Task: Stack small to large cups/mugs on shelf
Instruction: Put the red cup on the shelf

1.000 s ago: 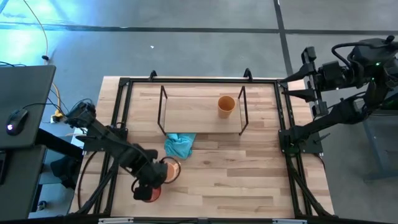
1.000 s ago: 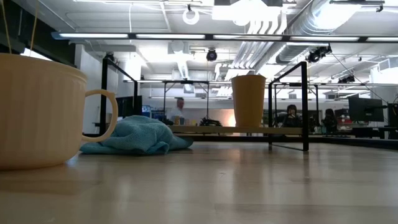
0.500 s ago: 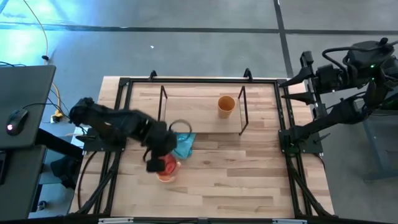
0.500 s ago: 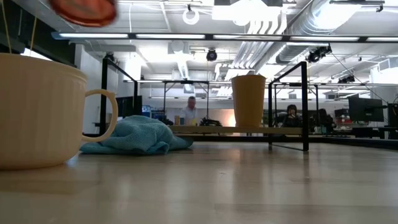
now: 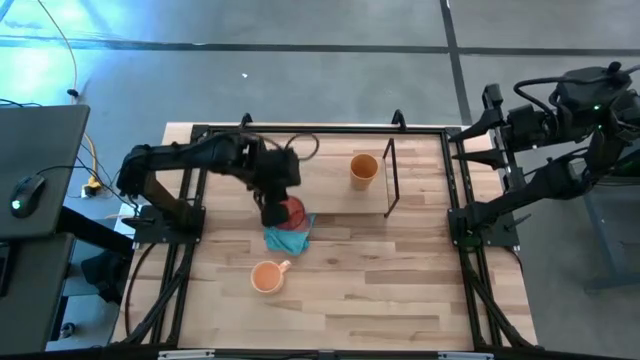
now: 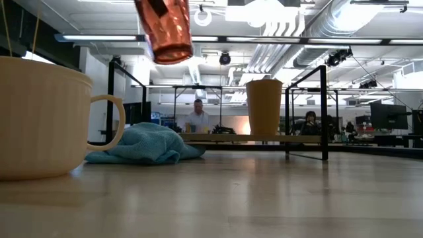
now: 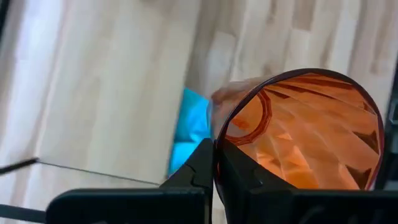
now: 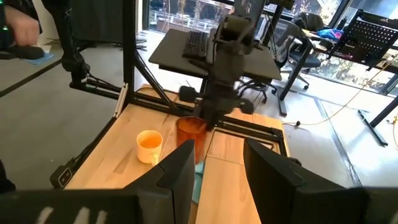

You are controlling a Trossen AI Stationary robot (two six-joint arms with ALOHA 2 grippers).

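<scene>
My left gripper point(image 5: 279, 206) point(image 7: 216, 173) is shut on the red translucent patterned cup point(image 5: 291, 212) point(image 6: 166, 31). It holds the cup in the air over the teal cloth point(image 5: 288, 238), just in front of the shelf point(image 5: 325, 208). The amber tumbler point(image 5: 364, 170) point(image 6: 264, 106) stands on the shelf's wood board. The light orange mug point(image 5: 267, 275) point(image 6: 39, 116) stands on the table nearer the front edge, handle toward the cloth. My right gripper point(image 8: 217, 171) is open, parked beyond the table's right edge. My left gripper pinches the red cup's rim wall point(image 7: 216, 149), one finger inside the cup and one outside. The fingers come from above, pointing down into its mouth. The cup hangs lifted clear of the table, nearly upright and a little tilted, base point(image 6: 173, 58) downward.
The black wire frame posts of the shelf point(image 5: 262, 160) point(image 5: 390, 165) stand at its ends. The bunched teal cloth point(image 6: 142, 145) lies on the table against the shelf's near side. People sit in the room beyond the table point(image 6: 309, 122).
My left gripper has carried the red cup from the table's near-left area beside the mug, up and toward the far edge. It passed above the mug and now hangs over the cloth by the shelf. The mug stayed in place.
</scene>
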